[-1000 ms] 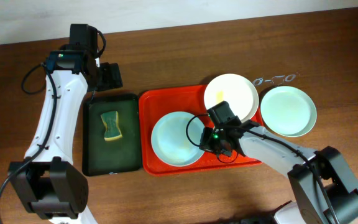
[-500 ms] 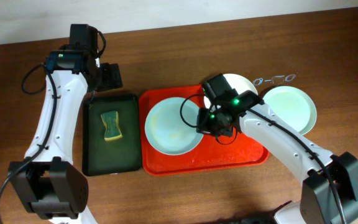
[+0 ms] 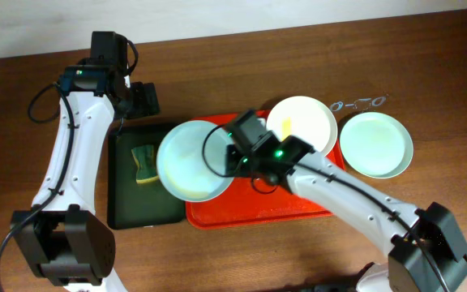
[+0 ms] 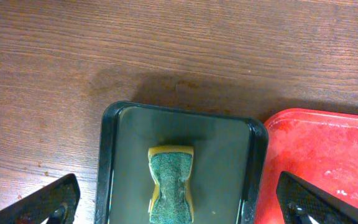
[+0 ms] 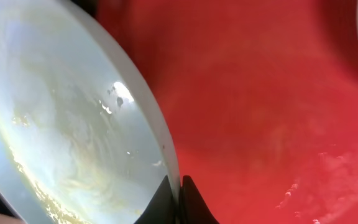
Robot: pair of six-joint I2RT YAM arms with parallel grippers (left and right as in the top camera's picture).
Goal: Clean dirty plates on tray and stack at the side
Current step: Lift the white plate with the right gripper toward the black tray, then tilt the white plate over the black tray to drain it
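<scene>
The sponge (image 3: pixel 143 162) lay in the small tray (image 3: pixel 128 207) left of the large tray (image 3: pixel 258 207), one plate (image 3: pixel 189 161) above both, a second plate (image 3: pixel 306 126) on its far-right corner, a third plate (image 3: pixel 377 144) beside that.

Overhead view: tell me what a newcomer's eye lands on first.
The big red-orange plastic tray mid-table, and the pale mint-green round plate that the right gripper holds by its rim, over the tray's left edge and the dark green tray. A cream-white plate overlaps the red tray's far right corner.

no readable text, no labels — none
</scene>
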